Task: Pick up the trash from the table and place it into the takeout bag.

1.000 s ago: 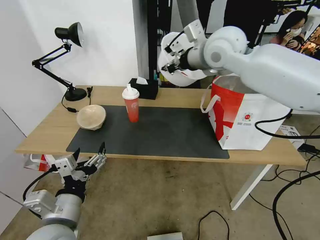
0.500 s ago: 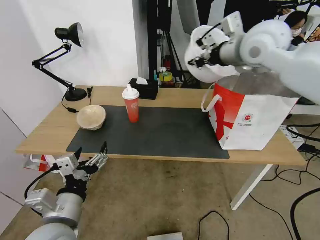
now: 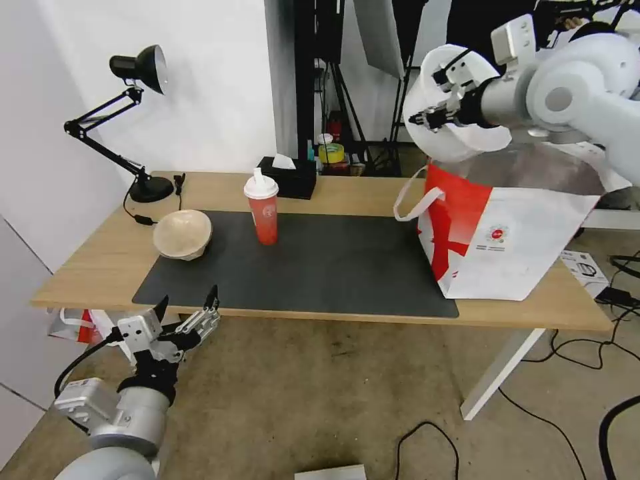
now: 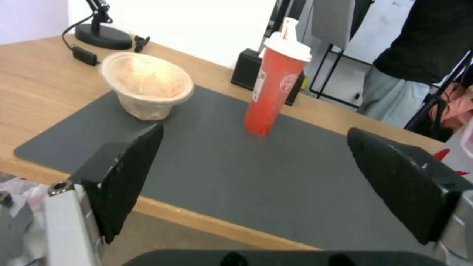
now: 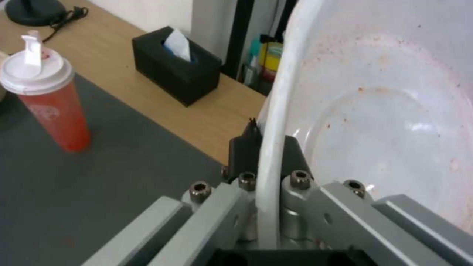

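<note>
My right gripper (image 3: 427,117) is shut on the rim of the wide white bowl (image 3: 456,107) and holds it tilted in the air over the open mouth of the takeout bag (image 3: 497,240). In the right wrist view the right gripper (image 5: 266,138) pinches the rim of the white bowl (image 5: 389,111), whose inside is speckled red. The red white-lidded cup (image 3: 262,208) stands upright on the dark mat (image 3: 320,267). The beige pulp bowl (image 3: 182,233) stands upright at the mat's left end. My left gripper (image 3: 190,317) hangs open in front of the table's (image 3: 93,267) front edge, empty.
A black desk lamp (image 3: 139,67) stands at the table's back left corner, its cord trailing on the wood. A black tissue box (image 3: 288,177) sits behind the cup. Cables lie on the floor at the right, and stands crowd the space behind the table.
My right arm has carried the white bowl to the right, from over the table's back middle to above the takeout bag. The left gripper has barely shifted.
</note>
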